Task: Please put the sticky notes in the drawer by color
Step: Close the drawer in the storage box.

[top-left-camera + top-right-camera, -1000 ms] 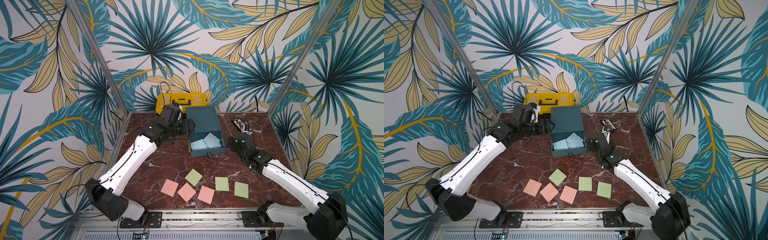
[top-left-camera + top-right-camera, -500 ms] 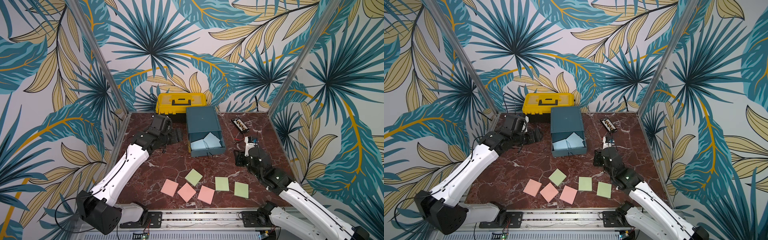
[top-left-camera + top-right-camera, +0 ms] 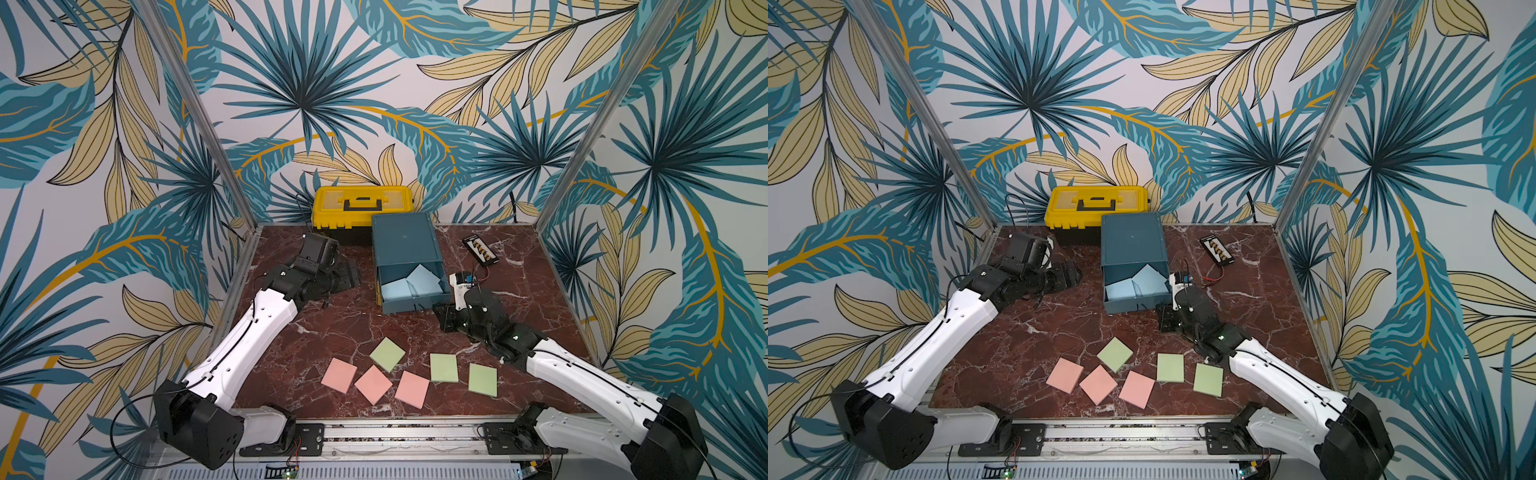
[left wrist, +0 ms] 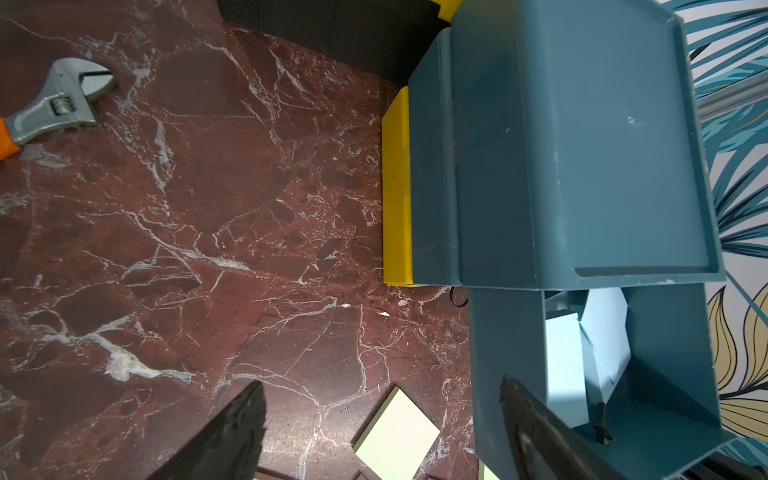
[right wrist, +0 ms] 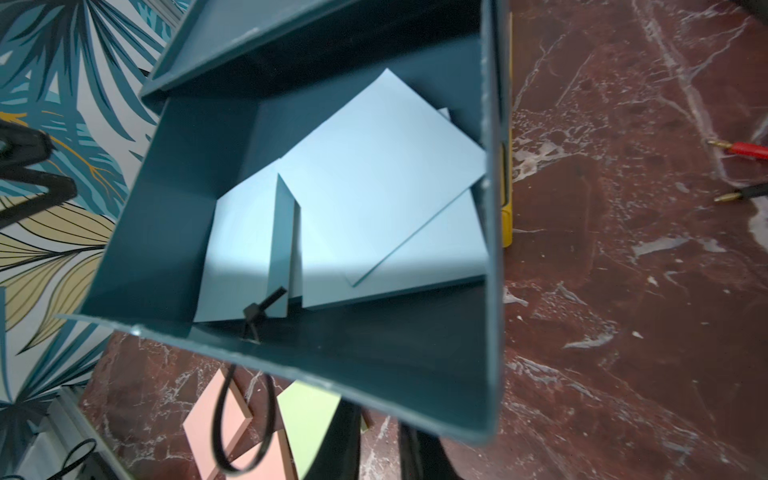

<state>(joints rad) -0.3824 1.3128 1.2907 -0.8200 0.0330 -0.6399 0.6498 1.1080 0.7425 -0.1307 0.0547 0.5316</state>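
Observation:
The teal drawer (image 3: pixel 405 241) cabinet stands at the back, its top drawer (image 3: pixel 415 301) pulled out with light blue sticky notes (image 3: pixel 409 282) inside, also seen in the right wrist view (image 5: pixel 374 187). Three pink notes (image 3: pixel 373 384) and three green notes (image 3: pixel 444 367) lie flat on the marble near the front edge. My right gripper (image 3: pixel 442 320) sits low at the open drawer's front right corner, slightly open and empty; its fingers (image 5: pixel 345 444) show beneath the drawer front. My left gripper (image 3: pixel 345 276) hangs open left of the cabinet, apart from it, fingers (image 4: pixel 232 432) spread wide.
A yellow toolbox (image 3: pixel 362 205) stands behind the cabinet. A black connector strip (image 3: pixel 480 250) with red and black leads (image 5: pixel 744 150) lies right of the drawer. An adjustable wrench (image 4: pixel 58 104) lies at the back left. A black pull loop (image 5: pixel 241 419) hangs from the drawer front.
My right gripper left the drawer's right side, dropped to its front corner and closed most of the way. My left gripper drew back leftward from the cabinet's side.

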